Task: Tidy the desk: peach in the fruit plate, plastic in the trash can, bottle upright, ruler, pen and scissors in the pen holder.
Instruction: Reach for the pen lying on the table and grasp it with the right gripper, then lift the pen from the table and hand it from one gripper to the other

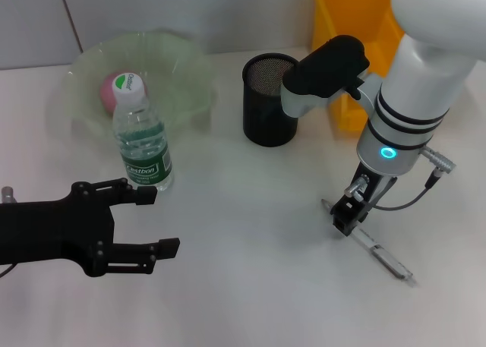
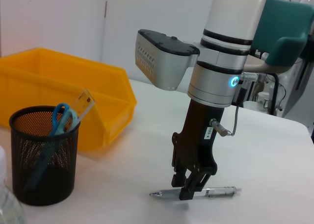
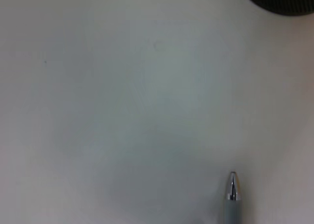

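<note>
My right gripper [image 1: 343, 219] points straight down at the desk [image 1: 250, 210], and its fingers are closing around the silver pen [image 1: 377, 248], which lies flat. The left wrist view shows that right gripper [image 2: 189, 187] about to pinch the pen [image 2: 218, 191] near its middle. The pen's tip [image 3: 232, 186] shows in the right wrist view. The black mesh pen holder [image 2: 44, 160] holds the scissors [image 2: 61, 117] and the ruler [image 2: 84, 102]. The bottle [image 1: 142, 146] stands upright in front of the fruit plate [image 1: 190, 58], where the peach [image 1: 110, 90] lies. My left gripper [image 1: 158, 222] rests open near the bottle. The plastic is out of view.
The yellow trash can [image 1: 353, 51] stands at the back right, just behind the pen holder [image 1: 269, 104]. Bare tabletop lies between the two grippers. A teal chair [image 2: 287, 35] stands beyond the desk's far edge.
</note>
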Tool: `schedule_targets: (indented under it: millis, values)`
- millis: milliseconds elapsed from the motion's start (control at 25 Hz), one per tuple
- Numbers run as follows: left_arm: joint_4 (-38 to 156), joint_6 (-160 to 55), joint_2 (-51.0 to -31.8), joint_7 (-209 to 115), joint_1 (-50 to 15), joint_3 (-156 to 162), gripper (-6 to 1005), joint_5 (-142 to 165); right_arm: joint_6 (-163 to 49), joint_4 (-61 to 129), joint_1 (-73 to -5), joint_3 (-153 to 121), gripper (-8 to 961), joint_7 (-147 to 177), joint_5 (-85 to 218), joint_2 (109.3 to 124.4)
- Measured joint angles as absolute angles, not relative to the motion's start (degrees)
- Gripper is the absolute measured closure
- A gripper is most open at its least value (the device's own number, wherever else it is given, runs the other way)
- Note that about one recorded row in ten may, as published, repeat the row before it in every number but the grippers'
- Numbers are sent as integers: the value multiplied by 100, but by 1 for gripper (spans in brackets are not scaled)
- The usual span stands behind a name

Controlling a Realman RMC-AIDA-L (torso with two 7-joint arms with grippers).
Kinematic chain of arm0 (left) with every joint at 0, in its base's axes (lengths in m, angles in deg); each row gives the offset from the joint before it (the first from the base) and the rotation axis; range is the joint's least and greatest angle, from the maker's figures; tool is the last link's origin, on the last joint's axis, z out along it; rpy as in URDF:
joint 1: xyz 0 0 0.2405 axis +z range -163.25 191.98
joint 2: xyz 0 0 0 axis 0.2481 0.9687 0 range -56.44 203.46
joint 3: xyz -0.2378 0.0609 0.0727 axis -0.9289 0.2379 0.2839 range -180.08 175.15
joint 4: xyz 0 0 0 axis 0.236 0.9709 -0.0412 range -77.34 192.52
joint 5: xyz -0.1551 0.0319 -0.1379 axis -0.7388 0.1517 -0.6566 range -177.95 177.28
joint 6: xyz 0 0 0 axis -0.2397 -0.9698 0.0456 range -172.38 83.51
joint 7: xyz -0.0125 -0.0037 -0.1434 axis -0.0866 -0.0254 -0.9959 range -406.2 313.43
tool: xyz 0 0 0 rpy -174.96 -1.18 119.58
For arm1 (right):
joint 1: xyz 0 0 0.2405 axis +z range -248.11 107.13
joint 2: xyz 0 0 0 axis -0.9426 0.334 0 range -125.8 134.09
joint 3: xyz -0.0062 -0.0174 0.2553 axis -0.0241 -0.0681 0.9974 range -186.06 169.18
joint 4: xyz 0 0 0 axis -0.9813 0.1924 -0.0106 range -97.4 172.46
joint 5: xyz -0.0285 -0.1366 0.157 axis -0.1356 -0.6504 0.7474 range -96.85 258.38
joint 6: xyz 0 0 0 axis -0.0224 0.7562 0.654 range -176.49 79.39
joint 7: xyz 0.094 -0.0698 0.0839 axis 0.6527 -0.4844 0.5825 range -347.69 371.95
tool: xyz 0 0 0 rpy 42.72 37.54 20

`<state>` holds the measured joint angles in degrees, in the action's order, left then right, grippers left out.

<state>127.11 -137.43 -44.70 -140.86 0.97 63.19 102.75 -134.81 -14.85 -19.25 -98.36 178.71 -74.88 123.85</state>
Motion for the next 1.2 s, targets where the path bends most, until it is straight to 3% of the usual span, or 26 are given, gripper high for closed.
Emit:
schedule_targets:
  millis: [1200]
  values:
    - [12711,-13742,-4461,-14070,83,6310,217,10289,-13430,-1349,-1907,-9835,749,17894,-7400,12385]
